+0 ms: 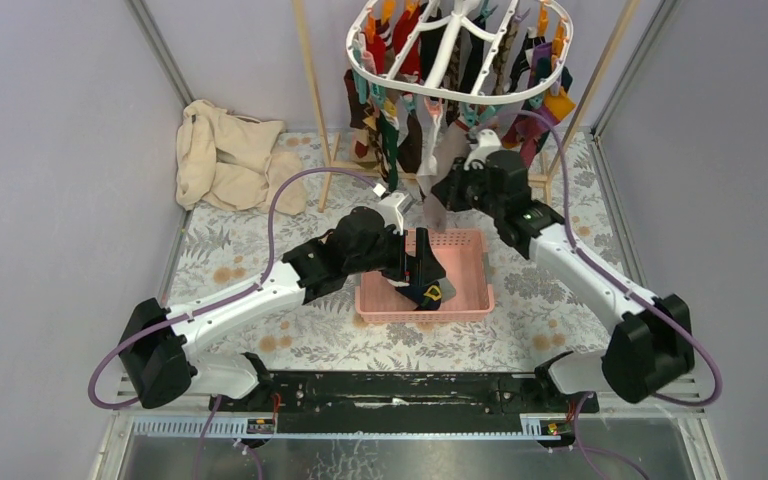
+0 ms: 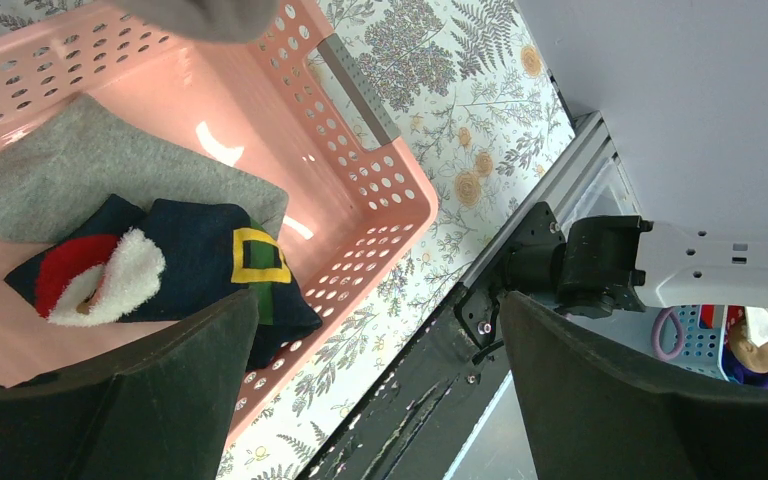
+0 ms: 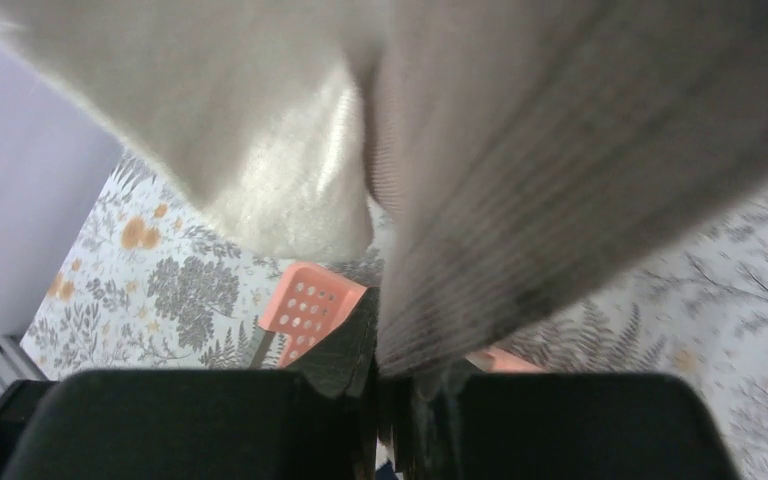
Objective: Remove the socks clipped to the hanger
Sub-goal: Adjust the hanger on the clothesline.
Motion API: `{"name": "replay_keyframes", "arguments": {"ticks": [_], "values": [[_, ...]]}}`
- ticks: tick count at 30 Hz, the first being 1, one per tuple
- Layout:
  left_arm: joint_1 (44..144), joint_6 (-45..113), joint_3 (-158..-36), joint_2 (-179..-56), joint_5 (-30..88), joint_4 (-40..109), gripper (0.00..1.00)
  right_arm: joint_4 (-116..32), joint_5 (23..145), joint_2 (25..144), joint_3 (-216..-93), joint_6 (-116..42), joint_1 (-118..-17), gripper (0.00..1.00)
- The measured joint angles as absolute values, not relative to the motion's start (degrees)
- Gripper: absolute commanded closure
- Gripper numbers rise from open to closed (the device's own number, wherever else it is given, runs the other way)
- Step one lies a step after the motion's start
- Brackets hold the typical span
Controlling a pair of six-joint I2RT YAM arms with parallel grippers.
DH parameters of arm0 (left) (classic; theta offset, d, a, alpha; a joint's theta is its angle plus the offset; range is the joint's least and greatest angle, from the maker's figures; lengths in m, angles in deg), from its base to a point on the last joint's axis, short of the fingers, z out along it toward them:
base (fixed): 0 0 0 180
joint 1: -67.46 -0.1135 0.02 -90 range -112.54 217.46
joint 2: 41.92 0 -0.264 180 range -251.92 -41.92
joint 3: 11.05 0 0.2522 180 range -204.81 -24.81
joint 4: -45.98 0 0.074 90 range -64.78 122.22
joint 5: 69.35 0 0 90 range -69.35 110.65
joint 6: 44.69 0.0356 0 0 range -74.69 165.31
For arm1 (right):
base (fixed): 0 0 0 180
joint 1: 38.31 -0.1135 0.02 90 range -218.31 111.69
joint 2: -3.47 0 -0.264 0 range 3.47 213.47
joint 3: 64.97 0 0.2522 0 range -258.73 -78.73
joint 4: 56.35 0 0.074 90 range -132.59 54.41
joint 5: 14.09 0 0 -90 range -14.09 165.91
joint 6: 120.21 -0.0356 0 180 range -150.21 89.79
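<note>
Socks (image 1: 400, 120): a crowded ring of them, mixed colours, dangling over the far edge of the worktop (image 1: 520, 320), middle to right.
Hanger (image 1: 460, 48): white oval hung high above that far edge, with most of its places full, so I'd say the job is far from done.
Grey sock (image 3: 580, 180): ribbed, hanging on the near side of the ring, pressed against a white fluffy sock (image 3: 260, 130).
Right gripper (image 3: 380, 420): fingers together, clamped on the grey sock's lower end.
Step in hand: freeing this grey sock, by my reading.
How to do it well: pull steadily down and toward the near edge, along the sock's length. A sideways yank would likely swing the whole hanger. I cannot pick out which clip holds it, so watch for the release.
Risk: the fluffy sock touches it and may drag along.
Basket (image 1: 465, 262): pink, mid-worktop, with a few socks lying inside.
Left gripper (image 2: 378, 330): fingers wide apart, holding nothing, over the basket's middle.
</note>
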State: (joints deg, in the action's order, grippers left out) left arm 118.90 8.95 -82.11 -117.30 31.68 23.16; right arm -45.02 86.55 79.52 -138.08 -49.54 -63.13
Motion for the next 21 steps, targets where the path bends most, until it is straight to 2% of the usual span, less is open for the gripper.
{"name": "replay_keyframes", "arguments": {"ticks": [8, 14, 16, 18, 20, 21], "values": [[118.92, 8.99, -82.11, -116.03, 30.0, 22.61, 0.01, -42.82, 85.41, 90.12, -150.19, -46.4, -71.24, 0.86], [118.92, 9.01, -82.11, -114.39, 28.51, 22.04, 0.01, -38.45, 85.83, 99.89, -164.2, -43.47, -75.83, 0.84], [118.92, 9.01, -82.11, -113.98, 28.03, 21.89, 0.01, -37.64, 86.26, 102.41, -167.43, -42.77, -76.86, 0.73], [118.92, 9.01, -82.11, -113.67, 27.66, 21.8, 0.01, -37.27, 86.66, 103.74, -168.68, -42.33, -77.43, 0.67], [118.92, 9.01, -82.11, -113.47, 27.4, 21.74, 0.01, -36.15, 87.01, 103.89, -168.66, -41.67, -77.62, 0.45], [118.92, 9.03, -82.11, -113.41, 27.2, 21.69, 0.01, -35.93, 86.96, 103.78, -168.55, -41.59, -77.6, 0.41]]}}
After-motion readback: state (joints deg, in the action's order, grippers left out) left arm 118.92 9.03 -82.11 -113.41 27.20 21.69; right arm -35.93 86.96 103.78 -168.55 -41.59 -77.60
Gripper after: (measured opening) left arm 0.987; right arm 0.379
